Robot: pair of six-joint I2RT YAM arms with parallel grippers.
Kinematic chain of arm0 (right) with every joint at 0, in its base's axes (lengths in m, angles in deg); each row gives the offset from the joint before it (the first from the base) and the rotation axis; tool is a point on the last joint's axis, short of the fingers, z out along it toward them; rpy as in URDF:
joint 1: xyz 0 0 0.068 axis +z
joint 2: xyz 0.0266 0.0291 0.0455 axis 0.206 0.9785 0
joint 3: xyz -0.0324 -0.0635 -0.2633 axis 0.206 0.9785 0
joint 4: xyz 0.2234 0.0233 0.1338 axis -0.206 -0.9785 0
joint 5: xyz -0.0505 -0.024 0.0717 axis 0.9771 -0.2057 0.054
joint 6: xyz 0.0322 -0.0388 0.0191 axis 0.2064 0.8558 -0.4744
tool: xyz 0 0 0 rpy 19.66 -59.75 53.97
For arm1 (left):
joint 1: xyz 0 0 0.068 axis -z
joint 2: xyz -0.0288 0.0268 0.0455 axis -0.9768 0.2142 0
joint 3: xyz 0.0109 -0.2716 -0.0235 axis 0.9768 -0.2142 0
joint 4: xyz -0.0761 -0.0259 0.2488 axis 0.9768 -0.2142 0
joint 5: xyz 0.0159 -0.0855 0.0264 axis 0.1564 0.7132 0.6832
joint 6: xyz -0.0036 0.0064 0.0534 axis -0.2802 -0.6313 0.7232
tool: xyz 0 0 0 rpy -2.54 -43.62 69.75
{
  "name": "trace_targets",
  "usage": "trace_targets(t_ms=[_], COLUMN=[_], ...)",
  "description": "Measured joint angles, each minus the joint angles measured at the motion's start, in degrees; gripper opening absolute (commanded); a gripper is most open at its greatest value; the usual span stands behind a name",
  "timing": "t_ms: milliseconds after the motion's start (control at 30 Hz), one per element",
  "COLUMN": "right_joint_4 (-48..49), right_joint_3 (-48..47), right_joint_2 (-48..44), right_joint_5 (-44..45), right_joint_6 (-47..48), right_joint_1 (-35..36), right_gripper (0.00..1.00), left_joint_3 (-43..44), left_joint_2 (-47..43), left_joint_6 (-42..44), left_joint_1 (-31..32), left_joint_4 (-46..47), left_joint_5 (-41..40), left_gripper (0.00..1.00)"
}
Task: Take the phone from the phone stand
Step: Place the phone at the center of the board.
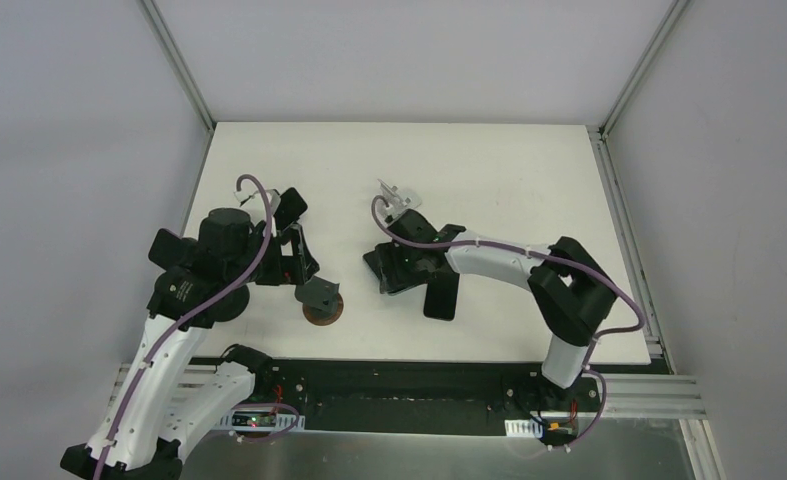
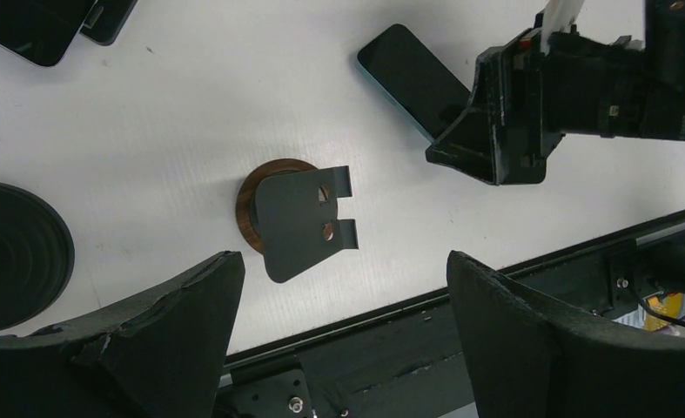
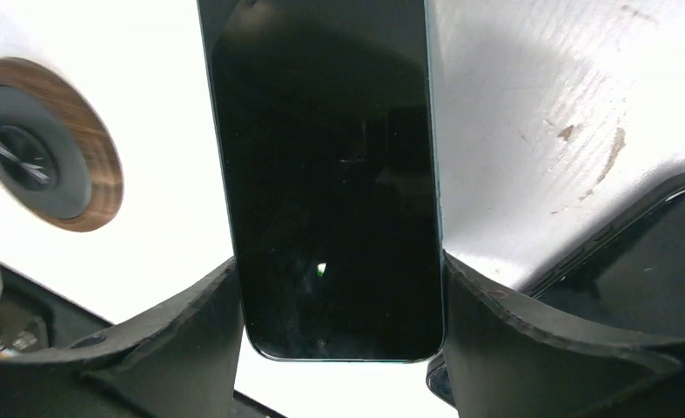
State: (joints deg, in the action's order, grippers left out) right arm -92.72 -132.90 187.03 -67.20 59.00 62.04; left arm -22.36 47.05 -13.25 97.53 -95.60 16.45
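The phone (image 3: 330, 174), a dark glossy slab, is held just above the white table (image 1: 489, 180), off the phone stand. My right gripper (image 3: 339, 279) is shut on its near end, one finger pressed against each long edge. In the top view the phone (image 1: 442, 298) sticks out of the right gripper (image 1: 416, 275) toward the far left. The phone stand (image 1: 321, 298), a round wooden base with a tilted dark grey plate, stands bare to the left of the phone. My left gripper (image 2: 343, 266) hangs open above the stand (image 2: 295, 218) with nothing between its fingers.
A second dark phone (image 3: 643, 252) lies on the table just beside my right finger. The table's front edge and the black base rail (image 1: 399, 385) run close to the stand. Grey walls close in both sides.
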Motion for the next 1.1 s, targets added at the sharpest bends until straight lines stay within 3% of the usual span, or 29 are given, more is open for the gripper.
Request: trace_targets(t_ms=[300, 667, 1100], right_joint_4=[-7.58, -18.97, -20.85], right_joint_3=[-6.05, -13.27, -12.5], right_joint_2=[5.64, 10.88, 10.38], right_joint_5=[9.88, 21.4, 22.88], right_joint_6=[-1.16, -17.05, -31.32], right_joint_1=[4.63, 9.18, 9.51], right_gripper=[0.38, 0.42, 0.51], left_joint_3=[-1.09, -1.55, -1.99], left_joint_2=[-2.75, -4.96, -5.25], left_joint_6=[-0.96, -1.11, -1.09], left_joint_1=[0.0, 0.0, 0.0], left_joint_4=[0.0, 0.0, -0.02], left_joint_5=[-1.7, -2.8, -2.75], left_gripper=[0.91, 0.91, 0.91])
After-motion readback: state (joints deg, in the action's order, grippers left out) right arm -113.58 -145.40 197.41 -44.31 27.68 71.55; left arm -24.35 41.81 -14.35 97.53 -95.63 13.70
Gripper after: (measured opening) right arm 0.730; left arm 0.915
